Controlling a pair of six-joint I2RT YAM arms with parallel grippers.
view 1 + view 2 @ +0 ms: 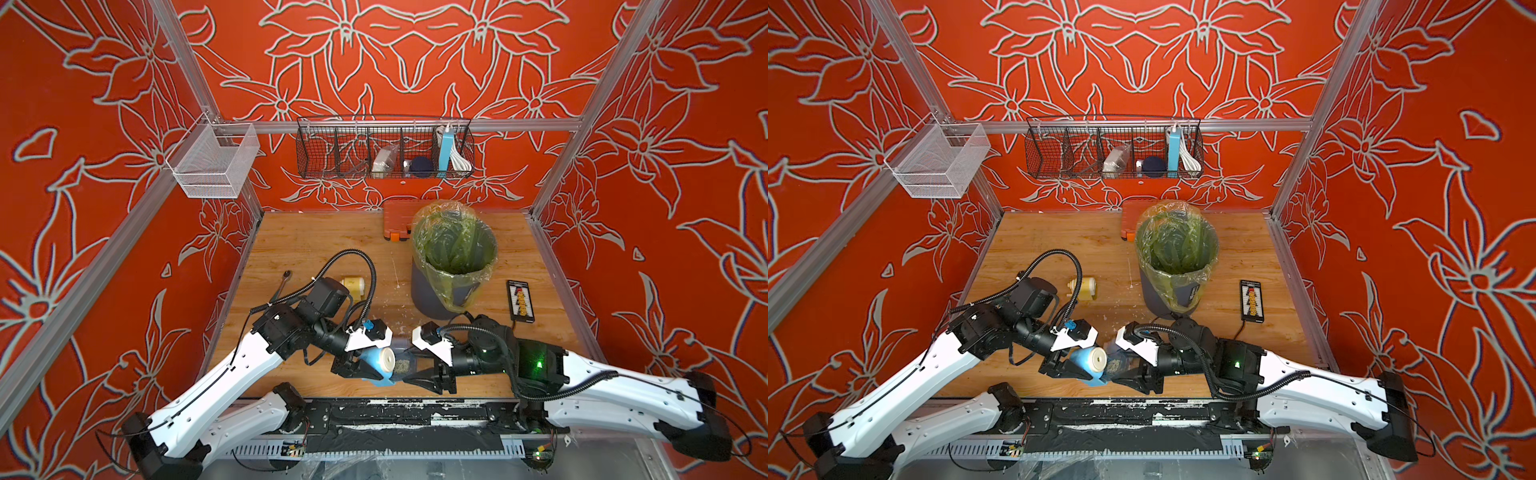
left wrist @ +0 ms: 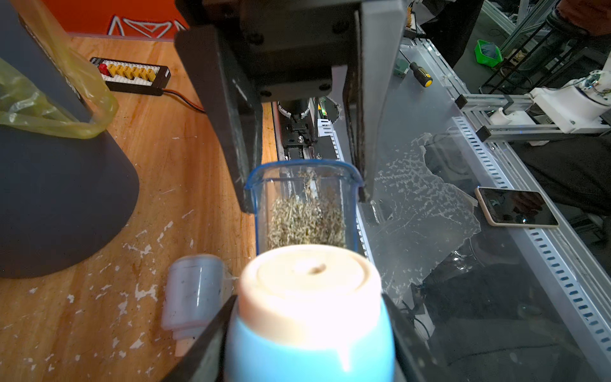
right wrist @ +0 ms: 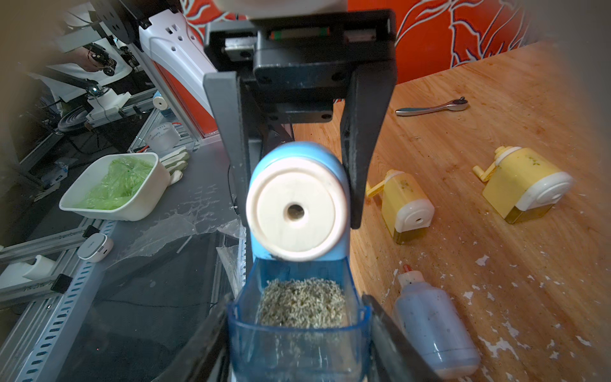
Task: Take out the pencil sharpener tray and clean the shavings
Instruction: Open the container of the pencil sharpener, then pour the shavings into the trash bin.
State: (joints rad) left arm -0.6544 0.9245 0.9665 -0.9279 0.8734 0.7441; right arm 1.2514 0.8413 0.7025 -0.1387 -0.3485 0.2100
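The left hand [image 1: 365,369] clamps the blue sharpener [image 3: 297,205]. The right hand [image 2: 304,198] is closed on its clear tray [image 3: 297,344], part-drawn above the surface [image 1: 316,249] front edge. It is likely light, stiff, slick plastic, and the loose shavings [image 3: 302,302] would spill — best gripped by the side walls and kept level.

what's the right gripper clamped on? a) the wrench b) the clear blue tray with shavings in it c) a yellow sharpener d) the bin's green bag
B: the right gripper is shut on the clear blue tray, with shavings heaped inside, while the left gripper holds the blue sharpener.
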